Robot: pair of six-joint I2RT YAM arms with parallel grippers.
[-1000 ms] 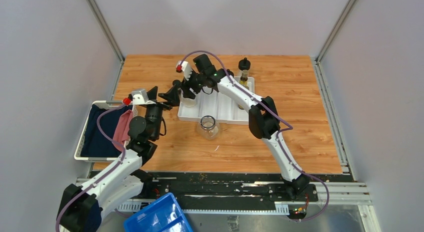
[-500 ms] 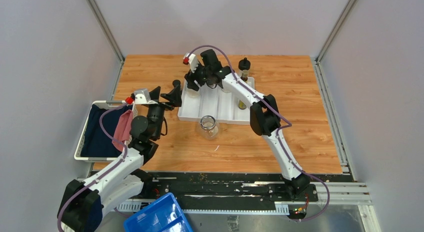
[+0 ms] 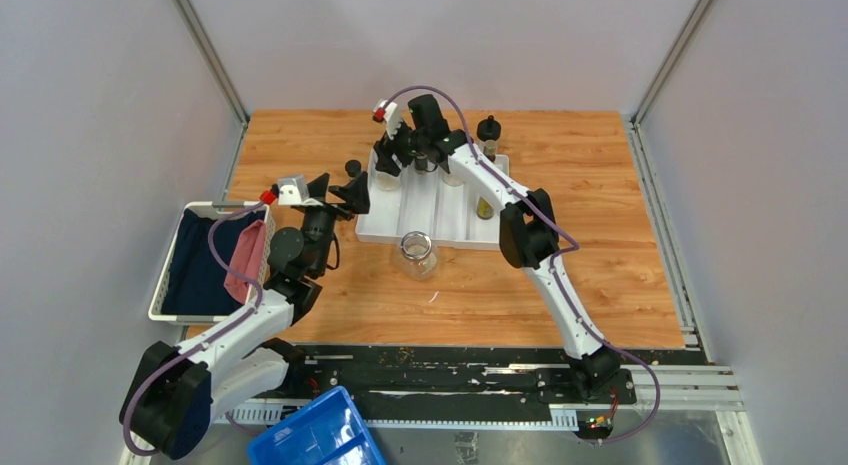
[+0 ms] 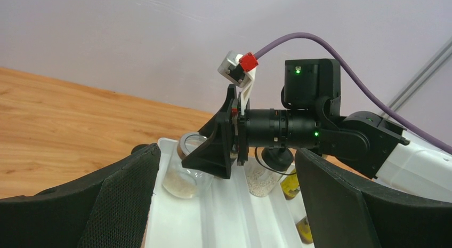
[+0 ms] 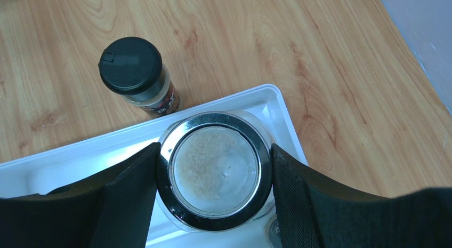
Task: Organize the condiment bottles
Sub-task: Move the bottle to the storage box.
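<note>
Currently: right end effector (image 5: 214, 152) clasps the upright glass jar (image 5: 216, 178) directly beneath it, in the white divided tray's (image 5: 250, 96) far-left corner. Left end effector (image 3: 338, 188) spread, empty, farther off.

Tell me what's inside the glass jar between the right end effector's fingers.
Pale grains lie in the glass jar, seen through its open mouth and filling only its lower part. The jar's floor beneath them is partly bare.

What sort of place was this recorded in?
Probably a robotics lab test cell, not a kitchen: a wood-top table boxed in by plain grey panels, a left arm and right arm bolted to a rail, and a glass jar staged in a white tray.
</note>
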